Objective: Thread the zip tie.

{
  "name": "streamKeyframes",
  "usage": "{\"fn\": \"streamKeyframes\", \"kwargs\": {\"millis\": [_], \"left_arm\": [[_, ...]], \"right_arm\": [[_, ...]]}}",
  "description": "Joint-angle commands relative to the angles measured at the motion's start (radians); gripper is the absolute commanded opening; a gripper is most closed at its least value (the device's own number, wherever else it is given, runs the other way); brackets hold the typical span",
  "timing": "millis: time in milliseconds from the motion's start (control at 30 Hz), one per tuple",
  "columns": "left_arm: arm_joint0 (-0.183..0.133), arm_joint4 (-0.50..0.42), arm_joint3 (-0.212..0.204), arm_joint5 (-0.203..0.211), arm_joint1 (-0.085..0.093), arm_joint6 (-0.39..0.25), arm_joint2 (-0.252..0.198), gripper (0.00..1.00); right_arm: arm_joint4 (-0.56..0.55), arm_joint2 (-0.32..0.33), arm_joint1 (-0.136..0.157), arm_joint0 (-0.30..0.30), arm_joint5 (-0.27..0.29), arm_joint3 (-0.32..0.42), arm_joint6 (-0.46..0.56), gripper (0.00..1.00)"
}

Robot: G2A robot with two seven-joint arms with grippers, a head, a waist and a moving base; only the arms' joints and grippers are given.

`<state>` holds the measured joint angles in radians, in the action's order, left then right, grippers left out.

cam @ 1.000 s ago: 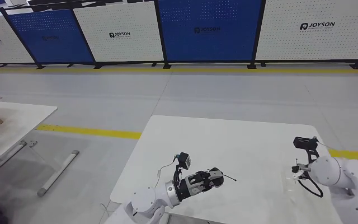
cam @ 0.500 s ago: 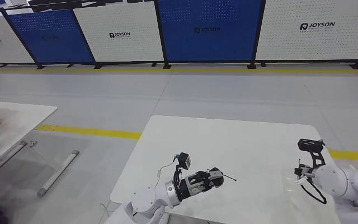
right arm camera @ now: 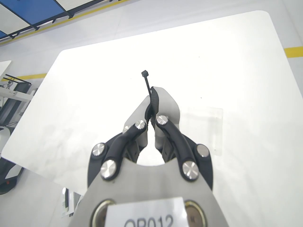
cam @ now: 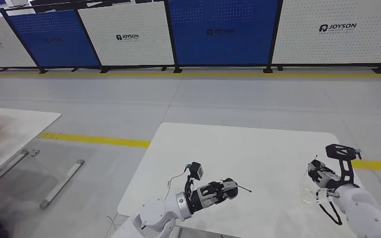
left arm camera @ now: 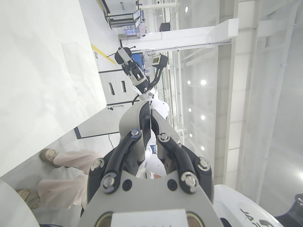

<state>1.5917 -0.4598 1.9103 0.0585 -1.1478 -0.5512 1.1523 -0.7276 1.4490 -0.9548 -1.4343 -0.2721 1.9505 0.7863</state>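
My right gripper [right arm camera: 152,90] is shut on a black zip tie [right arm camera: 147,82]. The tie's square head [right arm camera: 144,73] sticks out past the fingertips, above the white table [right arm camera: 99,76]. From above, this gripper [cam: 313,167] hovers near the table's right edge. My left gripper [cam: 232,189] is near the front edge, shut on a thin black strip [cam: 243,190] that looks like a second zip tie; its head end points right. In the left wrist view the pads [left arm camera: 147,116] are pressed together, and the right gripper [left arm camera: 122,55] shows far off.
A clear plastic sheet [cam: 309,193] lies flat on the table [cam: 238,149] under the right arm, also seen as a sheet [right arm camera: 214,128] in the right wrist view. A wide bare stretch of table lies between the two grippers.
The right arm has lifted, and its gripper has turned toward the middle. The left arm has kept still.
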Motion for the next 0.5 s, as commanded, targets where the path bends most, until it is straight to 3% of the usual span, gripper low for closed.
{"fn": "streamKeyframes", "kwargs": {"millis": [0, 167, 267, 400, 467], "left_arm": [[0.0, 0.0, 0.0, 0.0, 0.0, 0.0, 0.0, 0.0], [0.0, 0.0, 0.0, 0.0, 0.0, 0.0, 0.0, 0.0], [0.0, 0.0, 0.0, 0.0, 0.0, 0.0, 0.0, 0.0], [0.0, 0.0, 0.0, 0.0, 0.0, 0.0, 0.0, 0.0], [0.0, 0.0, 0.0, 0.0, 0.0, 0.0, 0.0, 0.0]], "right_arm": [[-0.001, 0.0, 0.0, 0.001, -0.001, 0.0, 0.001, 0.0], [-0.003, -0.001, 0.0, -0.001, 0.002, -0.001, -0.004, 0.0], [0.015, 0.006, -0.005, -0.038, 0.044, 0.021, -0.118, 0.0], [0.14, 0.042, -0.017, -0.125, 0.18, 0.025, -0.359, 0.0], [0.169, 0.045, -0.021, -0.151, 0.239, 0.014, -0.433, 0.0]]}}
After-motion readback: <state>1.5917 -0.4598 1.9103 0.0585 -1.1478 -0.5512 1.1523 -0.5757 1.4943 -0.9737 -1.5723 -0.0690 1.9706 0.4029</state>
